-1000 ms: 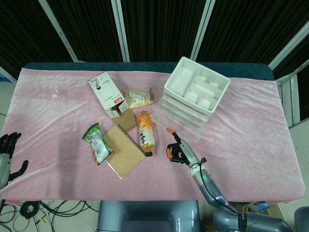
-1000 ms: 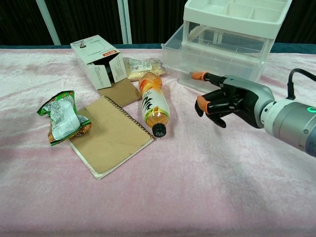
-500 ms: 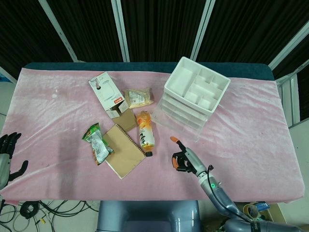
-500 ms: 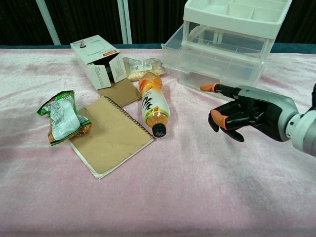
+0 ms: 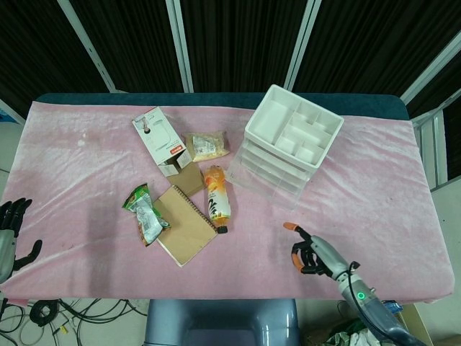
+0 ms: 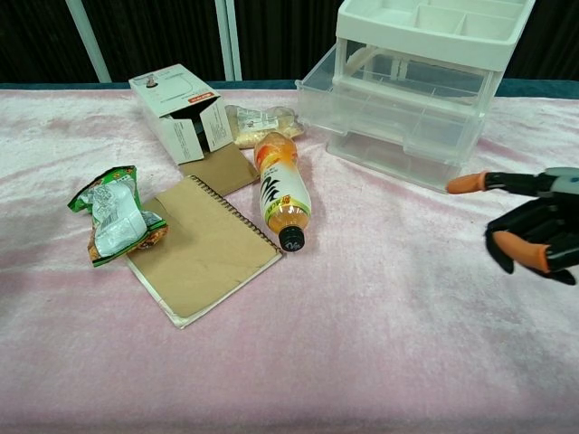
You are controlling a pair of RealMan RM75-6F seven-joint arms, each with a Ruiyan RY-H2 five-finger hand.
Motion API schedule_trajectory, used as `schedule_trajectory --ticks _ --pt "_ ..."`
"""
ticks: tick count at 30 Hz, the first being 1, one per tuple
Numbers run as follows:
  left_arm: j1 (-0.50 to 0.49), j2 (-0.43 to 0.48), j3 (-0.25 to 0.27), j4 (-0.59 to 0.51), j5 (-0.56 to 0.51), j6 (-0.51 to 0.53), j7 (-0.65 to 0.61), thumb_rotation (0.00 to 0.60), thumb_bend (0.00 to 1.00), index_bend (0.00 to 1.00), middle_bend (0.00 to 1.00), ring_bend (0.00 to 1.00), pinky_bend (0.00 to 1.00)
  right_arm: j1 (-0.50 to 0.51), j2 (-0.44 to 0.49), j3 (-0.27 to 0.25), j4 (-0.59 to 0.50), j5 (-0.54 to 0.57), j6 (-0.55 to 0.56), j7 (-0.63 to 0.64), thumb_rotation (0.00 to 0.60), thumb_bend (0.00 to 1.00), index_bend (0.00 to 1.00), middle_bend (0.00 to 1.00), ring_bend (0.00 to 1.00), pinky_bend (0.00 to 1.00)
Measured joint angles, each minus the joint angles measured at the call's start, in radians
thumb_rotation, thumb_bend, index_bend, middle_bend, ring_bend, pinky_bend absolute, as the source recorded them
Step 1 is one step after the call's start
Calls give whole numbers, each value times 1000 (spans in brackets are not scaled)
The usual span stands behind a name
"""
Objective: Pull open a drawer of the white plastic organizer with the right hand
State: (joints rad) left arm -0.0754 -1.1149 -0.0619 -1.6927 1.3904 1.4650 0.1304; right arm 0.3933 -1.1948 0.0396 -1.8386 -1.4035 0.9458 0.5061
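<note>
The white plastic organizer (image 5: 292,137) (image 6: 425,72) stands at the back right of the pink cloth, a compartment tray on top. Its upper clear drawer (image 5: 248,173) (image 6: 312,90) juts out past the ones below. My right hand (image 5: 310,252) (image 6: 534,231) hovers near the table's front edge, well apart from the organizer. One orange-tipped finger points out, the others are curled in, and it holds nothing. My left hand (image 5: 11,234) hangs off the table's left edge with its fingers apart and empty; the chest view does not show it.
An orange drink bottle (image 5: 216,198) (image 6: 282,185) lies beside a brown spiral notebook (image 5: 186,225) (image 6: 204,249). A green snack bag (image 5: 144,214) (image 6: 113,212), an open white carton (image 5: 160,140) (image 6: 176,108) and a small packet (image 5: 207,145) (image 6: 262,122) sit left of the organizer.
My right hand has drawn back from the organizer's front, moving right and toward the table's near edge. The drawers and the left hand have not moved.
</note>
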Motion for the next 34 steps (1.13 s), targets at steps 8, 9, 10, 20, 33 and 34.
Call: schedule_trajectory --ticks 8,9,10,20,33,34 --pt "0 -6 0 5 5 7 11 600 355 82 58 15 51 -78 119 -10 26 59 147 -234 600 199 149 300 361 267" --pt "0 -7 -2 5 4 7 11 600 355 82 58 15 51 -90 124 -10 27 73 172 -279 600 189 146 279 345 251" --pt "0 -7 -2 5 4 8 11 600 355 82 58 15 51 -108 129 -11 27 89 212 -341 600 174 135 236 324 239" --pt "5 -3 5 7 25 19 1 600 355 82 58 15 50 -260 93 -51 146 -59 576 -595 600 111 58 104 217 209" --pt "-1 10 30 30 96 21 -22 600 355 82 57 15 43 -297 33 -27 262 -117 621 -681 600 110 57 103 216 206" --pt "-1 11 30 30 96 20 -25 600 355 82 57 15 43 -295 27 -23 273 -115 617 -673 600 110 57 103 216 206"
